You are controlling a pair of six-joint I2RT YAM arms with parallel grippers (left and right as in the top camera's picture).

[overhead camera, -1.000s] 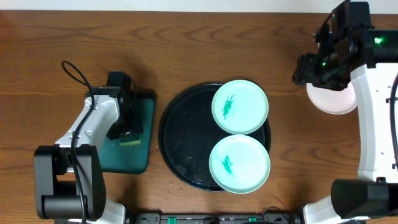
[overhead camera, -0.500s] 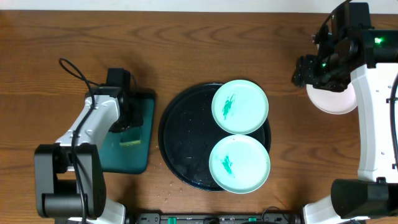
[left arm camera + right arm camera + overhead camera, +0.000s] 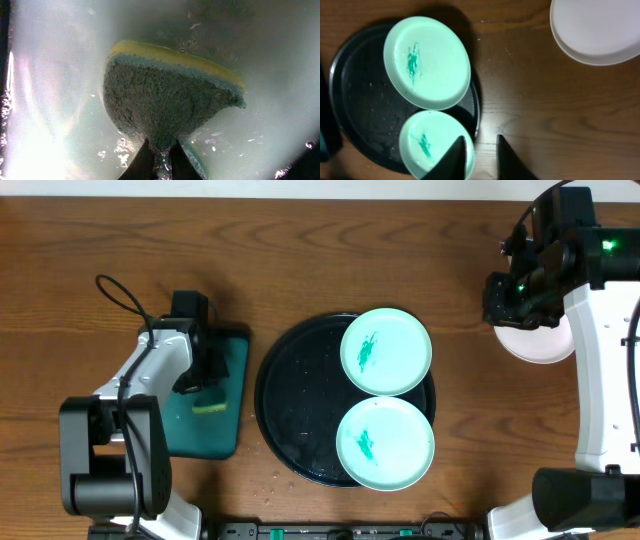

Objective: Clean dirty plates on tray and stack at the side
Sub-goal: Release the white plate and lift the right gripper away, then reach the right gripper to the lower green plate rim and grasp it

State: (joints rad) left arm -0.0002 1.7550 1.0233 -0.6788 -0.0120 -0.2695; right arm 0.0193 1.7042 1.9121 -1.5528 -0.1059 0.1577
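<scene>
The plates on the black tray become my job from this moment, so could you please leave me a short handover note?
Left gripper: shut on the sponge, at the teal tray.
Right gripper: closing and empty, in the air near the white plate.
Things: the white plate lies on the table to the right of the black tray and looks clean. Two mint plates lie on the black tray, both with green smears.
Done: apparently the white plate, set aside.
Left: wipe both mint plates and stack them on the white plate.
</scene>
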